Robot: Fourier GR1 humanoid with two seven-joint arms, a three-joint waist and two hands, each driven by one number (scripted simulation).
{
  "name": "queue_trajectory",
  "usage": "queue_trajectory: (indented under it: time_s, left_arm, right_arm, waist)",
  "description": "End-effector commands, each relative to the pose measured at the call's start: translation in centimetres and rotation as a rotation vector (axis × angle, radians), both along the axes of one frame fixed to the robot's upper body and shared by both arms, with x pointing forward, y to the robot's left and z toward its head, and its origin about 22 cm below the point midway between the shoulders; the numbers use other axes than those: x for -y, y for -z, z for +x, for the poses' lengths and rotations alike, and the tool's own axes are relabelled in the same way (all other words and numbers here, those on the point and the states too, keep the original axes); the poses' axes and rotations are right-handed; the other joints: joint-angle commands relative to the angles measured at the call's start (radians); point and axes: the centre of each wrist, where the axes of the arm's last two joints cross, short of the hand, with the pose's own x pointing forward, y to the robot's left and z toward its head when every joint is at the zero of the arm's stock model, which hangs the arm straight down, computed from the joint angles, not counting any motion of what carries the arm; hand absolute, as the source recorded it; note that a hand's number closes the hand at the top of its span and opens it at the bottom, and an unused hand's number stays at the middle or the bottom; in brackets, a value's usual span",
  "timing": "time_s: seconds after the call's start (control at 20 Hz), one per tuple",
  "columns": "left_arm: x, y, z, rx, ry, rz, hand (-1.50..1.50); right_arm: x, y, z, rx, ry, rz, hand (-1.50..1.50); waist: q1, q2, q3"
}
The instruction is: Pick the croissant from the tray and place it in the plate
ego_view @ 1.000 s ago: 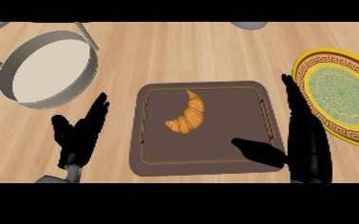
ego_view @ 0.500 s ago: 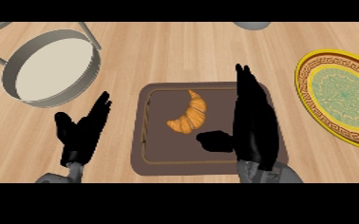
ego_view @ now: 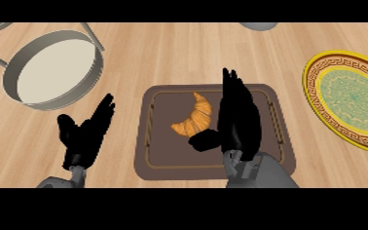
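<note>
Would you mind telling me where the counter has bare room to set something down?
Bare wood lies between the pan and the tray, along the far edge above the tray, and in the strip between the tray and the plate. It is crowded on the tray, where the right hand sits beside the croissant, and at lower left, where the left hand rests.

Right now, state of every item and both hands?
croissant: lying on the tray, not grasped
tray: flat on the counter
plate: holds nothing
pan: holds nothing
right hand: open, over the tray beside the croissant
left hand: open, resting left of the tray
</note>
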Motion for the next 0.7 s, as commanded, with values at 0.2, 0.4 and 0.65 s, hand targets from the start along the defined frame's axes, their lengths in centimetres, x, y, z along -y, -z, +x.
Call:
queue_trajectory:
  time_s: [0.2, 0.4, 0.65]
  left_arm:
    - [1.1, 1.9, -0.7, -0.079, -0.012, 0.002, 0.0]
    - [0.2, 1.8, -1.0, -0.087, -0.001, 0.004, 0.0]
    - [0.2, 1.2, -1.5, -0.072, 0.006, -0.002, 0.0]
  right_arm:
    - [-2.2, 0.7, 1.2, -0.107, 0.121, 0.033, -1.5]
    - [-2.8, 2.0, 1.7, -0.13, 0.15, -0.041, -1.5]
    - [-2.0, 2.3, 2.5, -0.173, 0.189, -0.077, -1.5]
  waist:
    - [-0.001, 0.006, -0.007]
    - [0.002, 0.006, -0.007]
    - [-0.001, 0.004, -0.007]
